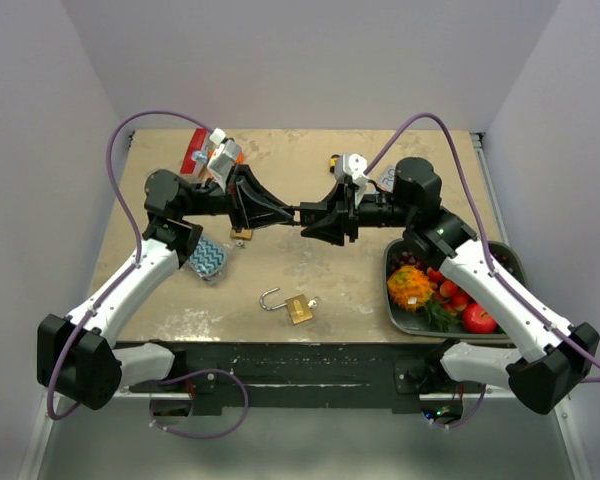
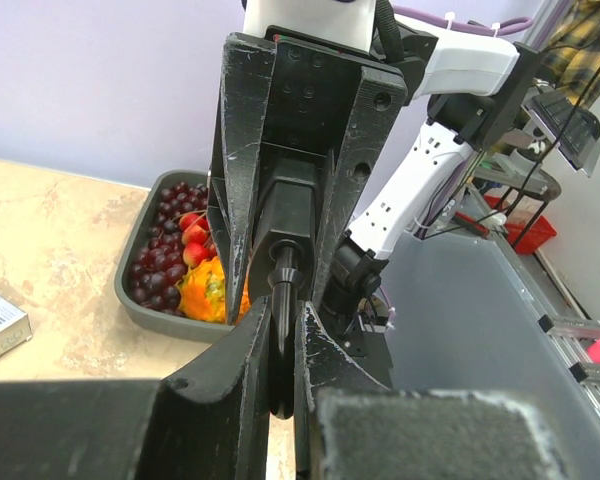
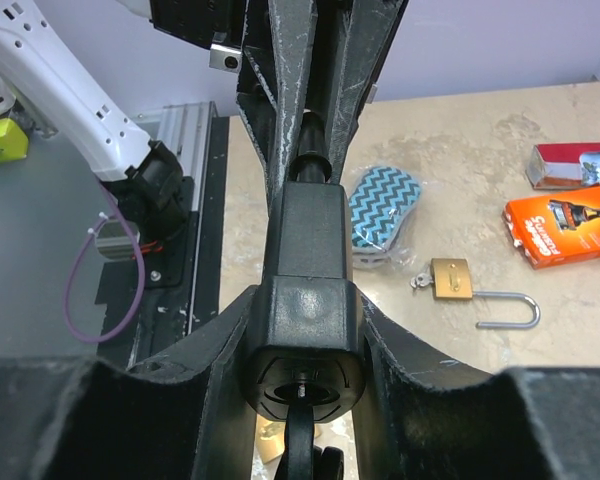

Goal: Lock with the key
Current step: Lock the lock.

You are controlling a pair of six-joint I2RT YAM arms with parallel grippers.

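Both arms meet above the middle of the table with a black lock (image 1: pixel 302 213) held in the air between them. My right gripper (image 1: pixel 318 220) (image 3: pixel 308 300) is shut on the lock's blocky body (image 3: pixel 310 235), one finger pressed on each side. My left gripper (image 1: pixel 283 212) (image 2: pixel 283 312) is shut on a thin black piece (image 2: pixel 283 345) that sticks out of the lock's far end. Seen edge-on, it looks like the lock's shackle. The lock body (image 2: pixel 292 210) fills the middle of the left wrist view. A black loop (image 3: pixel 310 450) hangs from the lock's round near face.
A brass padlock (image 1: pixel 300 310) (image 3: pixel 452 279) lies with its shackle open and a small silver key beside it. Another brass padlock (image 1: pixel 242 235) lies under the left arm. Also here are a zigzag pouch (image 1: pixel 208 260) (image 3: pixel 385 205), a fruit tray (image 1: pixel 510 262) (image 2: pixel 130 290) and orange and red boxes (image 3: pixel 565 225).
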